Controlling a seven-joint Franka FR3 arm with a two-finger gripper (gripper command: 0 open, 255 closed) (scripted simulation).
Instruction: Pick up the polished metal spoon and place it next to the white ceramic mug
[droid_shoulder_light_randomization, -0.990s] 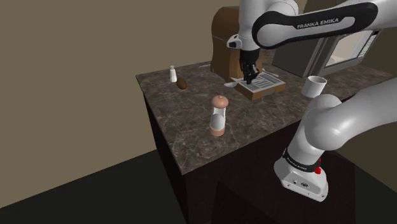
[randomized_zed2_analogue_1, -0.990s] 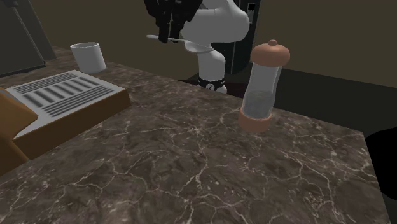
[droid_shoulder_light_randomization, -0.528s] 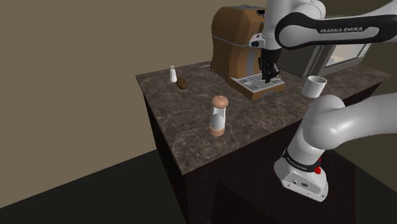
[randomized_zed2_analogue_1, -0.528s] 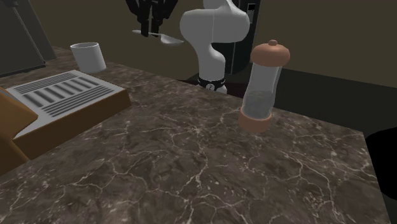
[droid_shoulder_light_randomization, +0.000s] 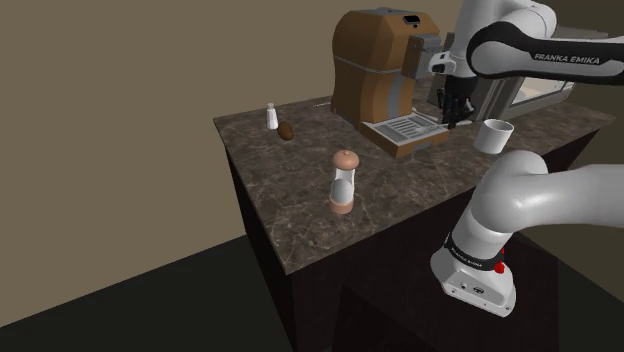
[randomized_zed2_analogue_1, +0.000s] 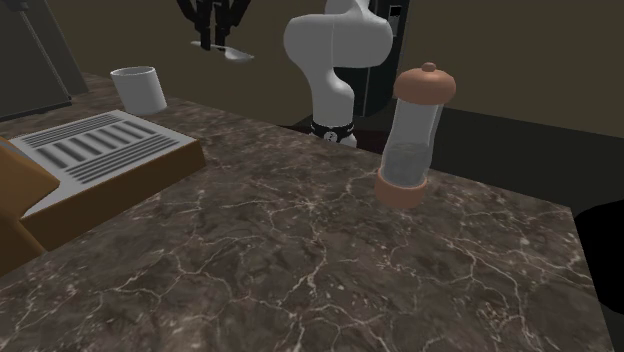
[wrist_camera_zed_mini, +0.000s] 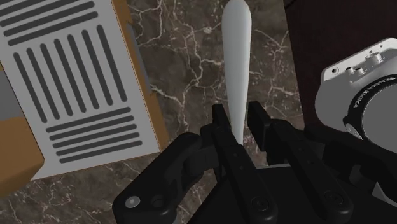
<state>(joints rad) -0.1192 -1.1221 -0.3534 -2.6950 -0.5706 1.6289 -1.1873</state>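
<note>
From the shoulder view, one white mug (droid_shoulder_light_randomization: 494, 136) stands on the dark marble counter (droid_shoulder_light_randomization: 300, 210). The black gripper (droid_shoulder_light_randomization: 452, 108) hangs just beside the mug, between it and the one brown coffee machine (droid_shoulder_light_randomization: 372, 60). Well apart from the mug, towards the shoulder view's left, I count one grinder (droid_shoulder_light_randomization: 343, 182), one small white shaker (droid_shoulder_light_randomization: 271, 117) and one brown lump (droid_shoulder_light_randomization: 287, 130).

The second exterior view adds the one pale grey spoon (randomized_zed2_analogue_1: 228, 52). It lies roughly level in the air, higher than the mug's rim and off to that view's right of it, not touching it.

The wrist view adds the grip itself: two fingers (wrist_camera_zed_mini: 219, 124) pinch the spoon, which runs straight out from between them over bare counter beside the machine's one slotted tray (wrist_camera_zed_mini: 63, 70).
</note>
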